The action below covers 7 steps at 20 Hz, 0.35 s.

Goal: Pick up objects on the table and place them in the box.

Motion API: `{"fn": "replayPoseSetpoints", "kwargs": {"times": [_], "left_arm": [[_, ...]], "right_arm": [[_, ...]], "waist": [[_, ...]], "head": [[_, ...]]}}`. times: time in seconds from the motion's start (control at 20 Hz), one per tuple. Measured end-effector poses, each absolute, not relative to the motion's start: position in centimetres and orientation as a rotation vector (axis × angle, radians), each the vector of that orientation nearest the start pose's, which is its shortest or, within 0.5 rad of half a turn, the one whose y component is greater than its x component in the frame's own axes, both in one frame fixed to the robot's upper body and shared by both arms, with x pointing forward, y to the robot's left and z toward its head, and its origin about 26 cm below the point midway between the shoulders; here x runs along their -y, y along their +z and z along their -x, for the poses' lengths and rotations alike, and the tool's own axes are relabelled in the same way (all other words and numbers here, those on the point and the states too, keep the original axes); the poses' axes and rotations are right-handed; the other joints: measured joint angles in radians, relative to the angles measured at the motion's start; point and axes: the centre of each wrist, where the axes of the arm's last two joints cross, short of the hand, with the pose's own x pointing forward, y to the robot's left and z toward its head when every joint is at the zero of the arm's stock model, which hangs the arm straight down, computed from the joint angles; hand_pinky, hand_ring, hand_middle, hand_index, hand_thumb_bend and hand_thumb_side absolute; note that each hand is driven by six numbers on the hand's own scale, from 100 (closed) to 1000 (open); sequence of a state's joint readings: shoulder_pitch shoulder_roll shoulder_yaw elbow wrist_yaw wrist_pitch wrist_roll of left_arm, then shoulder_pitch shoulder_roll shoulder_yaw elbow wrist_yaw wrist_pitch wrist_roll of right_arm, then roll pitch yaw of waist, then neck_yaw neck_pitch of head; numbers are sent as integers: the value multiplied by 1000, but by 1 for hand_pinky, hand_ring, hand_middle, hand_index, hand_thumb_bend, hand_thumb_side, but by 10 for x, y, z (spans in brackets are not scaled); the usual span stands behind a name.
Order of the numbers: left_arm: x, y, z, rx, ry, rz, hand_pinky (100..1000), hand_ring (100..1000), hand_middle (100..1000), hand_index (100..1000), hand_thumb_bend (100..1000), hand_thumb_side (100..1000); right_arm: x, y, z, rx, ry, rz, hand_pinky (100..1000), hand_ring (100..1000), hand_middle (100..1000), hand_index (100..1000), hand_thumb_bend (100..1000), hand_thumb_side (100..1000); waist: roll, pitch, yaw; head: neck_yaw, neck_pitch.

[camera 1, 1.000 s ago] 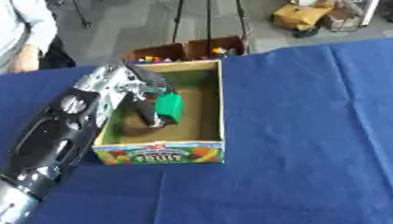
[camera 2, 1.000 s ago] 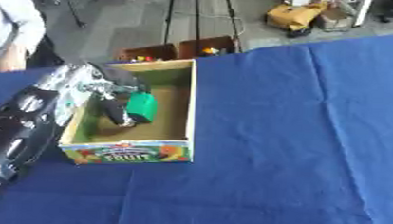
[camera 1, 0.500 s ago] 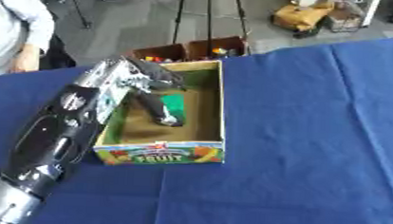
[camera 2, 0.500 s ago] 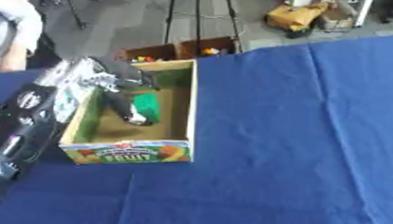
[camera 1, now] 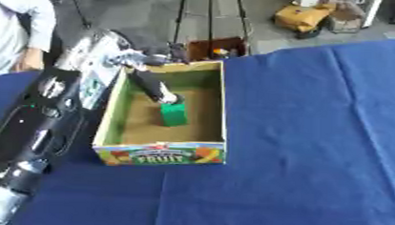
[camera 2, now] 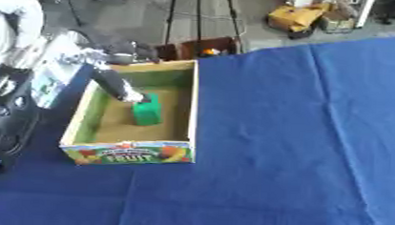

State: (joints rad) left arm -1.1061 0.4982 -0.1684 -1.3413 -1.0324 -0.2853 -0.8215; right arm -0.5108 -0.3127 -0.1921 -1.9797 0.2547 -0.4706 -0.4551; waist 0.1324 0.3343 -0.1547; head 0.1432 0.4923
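The small green block (camera 1: 173, 114) stands on the floor of the open cardboard fruit box (camera 1: 223, 106), toward its middle. The left hand (camera 1: 152, 84) reaches in from the far left, fingertips above the block's top, fingers straight, grasping nothing. No right hand shows.

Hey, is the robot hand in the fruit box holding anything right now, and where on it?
Nothing clearly held: the left robot hand has straight fingers above the green block.
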Motion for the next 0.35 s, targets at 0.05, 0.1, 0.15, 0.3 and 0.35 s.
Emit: {"fn": "replayPoseSetpoints", "kwargs": {"times": [0.05,0.1,0.15,0.3,0.35], "left_arm": [[-216,362,-417,1390,-1945,-1181,978,1000,1000,1000,284,647],[-218,366,-408,1429,-1944,-1191,974,1000,1000,1000,270,637],[-219,370,-399,1468,-1944,-1199,965,998,1000,1000,246,612],[-225,377,-371,1599,-1947,-1220,912,967,990,1000,246,591],[-227,377,-361,1662,-1937,-1219,894,954,976,1000,241,600]], "right_arm": [[285,270,-312,-3122,172,-645,672,664,492,641,100,730],[285,270,-312,-3120,175,-649,672,664,492,641,100,729],[286,270,-312,-3118,179,-653,671,664,493,641,100,729],[286,270,-312,-3115,185,-660,671,664,494,640,100,730],[286,270,-312,-3113,190,-662,670,663,494,640,100,721]], "waist": [[-2,0,3],[-4,0,6],[-7,-1,9],[-14,-1,19],[-15,-1,23]], "head": [[-2,0],[-5,0],[-7,0],[-16,0],[-20,0]]}}
